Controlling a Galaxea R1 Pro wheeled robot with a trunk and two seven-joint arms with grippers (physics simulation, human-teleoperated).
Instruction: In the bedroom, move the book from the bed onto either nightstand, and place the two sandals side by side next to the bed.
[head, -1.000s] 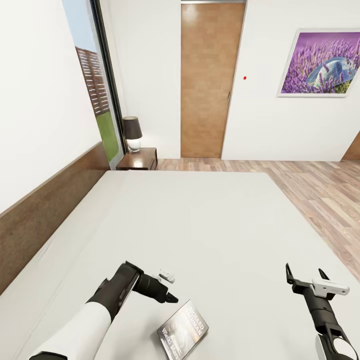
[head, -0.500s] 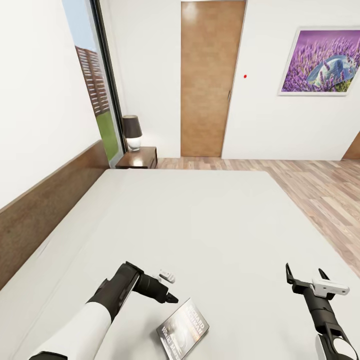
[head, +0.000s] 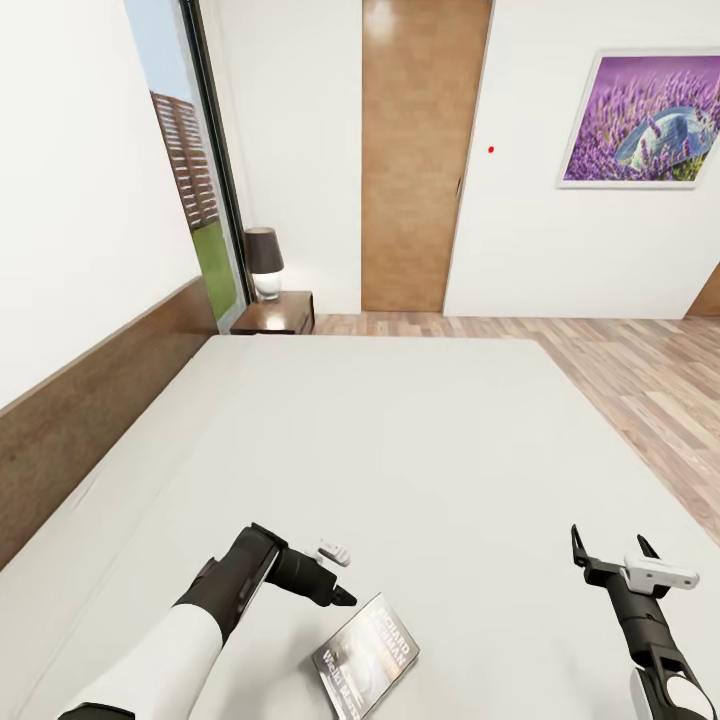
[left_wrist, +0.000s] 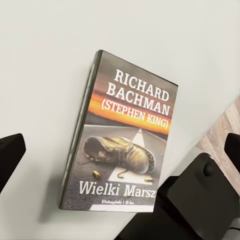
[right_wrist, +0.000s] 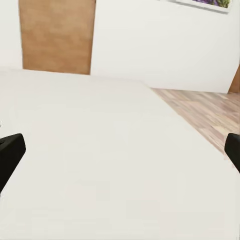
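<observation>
Book (head: 366, 655): lay flat on bed (head: 400, 450) near its front edge, long axis angled toward far right corner, just beside left gripper (head: 335, 575), jaws wide. Right gripper (head: 610, 550), also wide, well apart.

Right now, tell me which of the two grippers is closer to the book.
The left gripper. It hangs open just beside the book on the bed, while the right gripper, also open, stands far off toward the mattress's floor-side edge.
</observation>
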